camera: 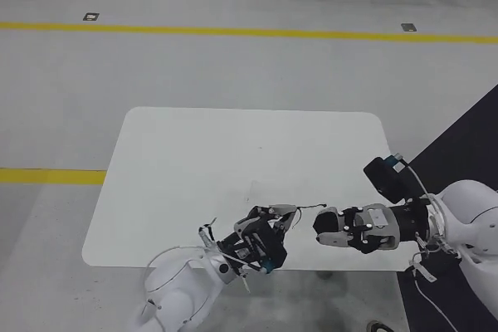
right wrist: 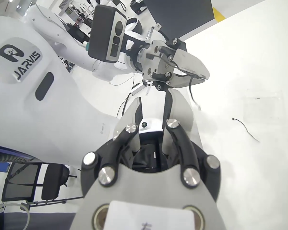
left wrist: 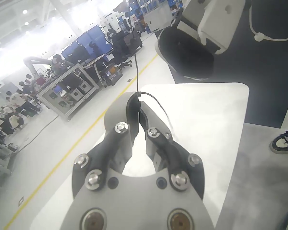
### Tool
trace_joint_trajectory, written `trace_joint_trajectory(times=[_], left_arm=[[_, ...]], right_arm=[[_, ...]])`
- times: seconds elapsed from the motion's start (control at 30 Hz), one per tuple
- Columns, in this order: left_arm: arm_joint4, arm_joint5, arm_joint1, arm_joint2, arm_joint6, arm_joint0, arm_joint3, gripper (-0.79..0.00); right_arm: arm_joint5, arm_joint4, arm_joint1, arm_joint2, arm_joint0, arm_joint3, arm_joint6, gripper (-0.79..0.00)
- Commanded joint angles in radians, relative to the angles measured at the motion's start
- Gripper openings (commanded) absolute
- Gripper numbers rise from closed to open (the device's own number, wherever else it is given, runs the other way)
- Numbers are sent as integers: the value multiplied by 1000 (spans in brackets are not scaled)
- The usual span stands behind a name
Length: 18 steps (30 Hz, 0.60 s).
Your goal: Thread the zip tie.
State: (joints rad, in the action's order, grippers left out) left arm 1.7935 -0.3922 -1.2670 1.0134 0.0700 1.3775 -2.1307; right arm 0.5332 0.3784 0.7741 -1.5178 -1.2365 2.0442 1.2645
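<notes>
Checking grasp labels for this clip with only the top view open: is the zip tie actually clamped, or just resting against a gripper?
Observer: Clamped; the left wrist view shows the left gripper shut on the zip tie.
Operator: And the gripper facing it?
Observer: That is the right gripper; its wrist view shows it open, holding nothing.
Operator: Is the tie's free end straight?
Observer: No; the right wrist view shows a loose end curving away from the left gripper's tip.
</notes>
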Motion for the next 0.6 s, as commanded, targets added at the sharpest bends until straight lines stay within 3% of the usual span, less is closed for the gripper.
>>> trace_joint_trajectory(times=[0.0,0.33,0.57], left_arm=[[4,3,0,-3,-2,1,-2,-785],[26,3,3,-17,-36,6,-42,-785],[23,-11,4,-22,-35,9,-42,-785]], right_arm=[[-4,5,0,5,-2,0,0,-600],[-105,9,7,89,74,-131,-11,-533],[-105,-28,13,165,123,-132,37,-539]])
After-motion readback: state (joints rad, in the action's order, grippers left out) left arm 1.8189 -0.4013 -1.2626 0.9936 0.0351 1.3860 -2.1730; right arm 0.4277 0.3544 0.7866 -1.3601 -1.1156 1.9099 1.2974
